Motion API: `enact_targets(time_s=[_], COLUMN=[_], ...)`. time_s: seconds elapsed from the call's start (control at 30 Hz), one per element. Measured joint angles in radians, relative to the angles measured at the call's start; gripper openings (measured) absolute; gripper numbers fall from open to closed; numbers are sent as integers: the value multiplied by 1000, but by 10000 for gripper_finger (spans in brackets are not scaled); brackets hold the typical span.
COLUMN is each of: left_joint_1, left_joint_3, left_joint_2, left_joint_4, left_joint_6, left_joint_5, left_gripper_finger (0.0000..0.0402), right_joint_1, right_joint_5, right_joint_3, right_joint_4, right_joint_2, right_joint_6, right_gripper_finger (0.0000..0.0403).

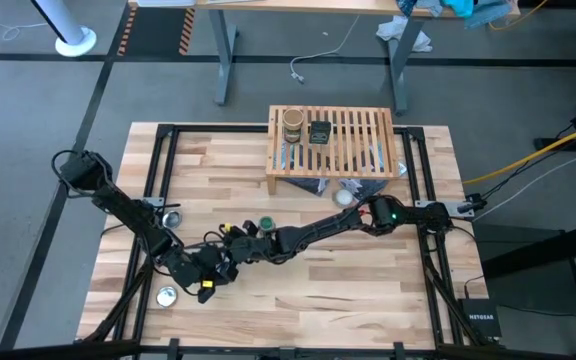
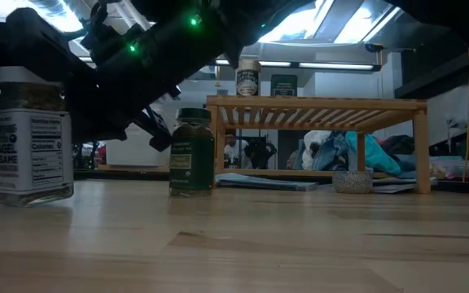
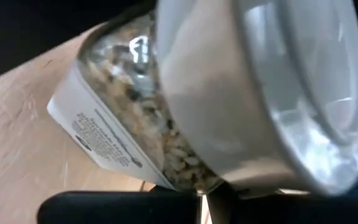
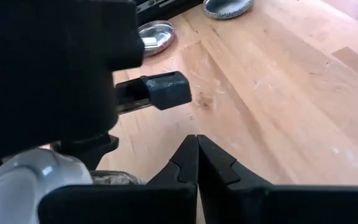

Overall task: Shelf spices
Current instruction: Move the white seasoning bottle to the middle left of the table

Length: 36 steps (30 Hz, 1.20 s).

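The clear white-capped jar [image 2: 31, 134] stands upright on its base on the tabletop and fills the left wrist view [image 3: 229, 93]. My left gripper [image 1: 208, 275] is shut right at this jar, near the table's front left. My right gripper [image 4: 196, 155] is shut and hovers over bare wood beside the jar's cap [image 4: 30, 180]. The green-lidded jar [image 1: 265, 224] stands on the table just beyond my right arm. On the shelf [image 1: 333, 140] at the far side stand the tan-brown jar [image 1: 291, 125] and the dark tin [image 1: 319, 132]. My left gripper is close against the clear jar, but the jar itself hides the fingertips in the left wrist view and the arm covers them from above. I cannot tell whether it touches the jar.
Flat silver round pieces lie on the table at the left [image 1: 172, 216], at the front left [image 1: 166, 295] and under the shelf's near edge [image 1: 345, 196]. Dark papers lie below the shelf. Bare wood stretches across the near right.
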Motion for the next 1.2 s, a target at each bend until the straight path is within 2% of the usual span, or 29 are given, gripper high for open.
enact_targets(time_s=[1.2], left_joint_1=[42], left_joint_3=[0], left_joint_2=[-1], left_joint_4=[-74], left_joint_6=[-14], left_joint_5=[-28], left_gripper_finger=[0], right_joint_1=[-46], right_joint_5=[-25], right_joint_3=[-1], right_joint_4=[-29], right_joint_2=[0], right_joint_6=[-53], right_gripper_finger=[1])
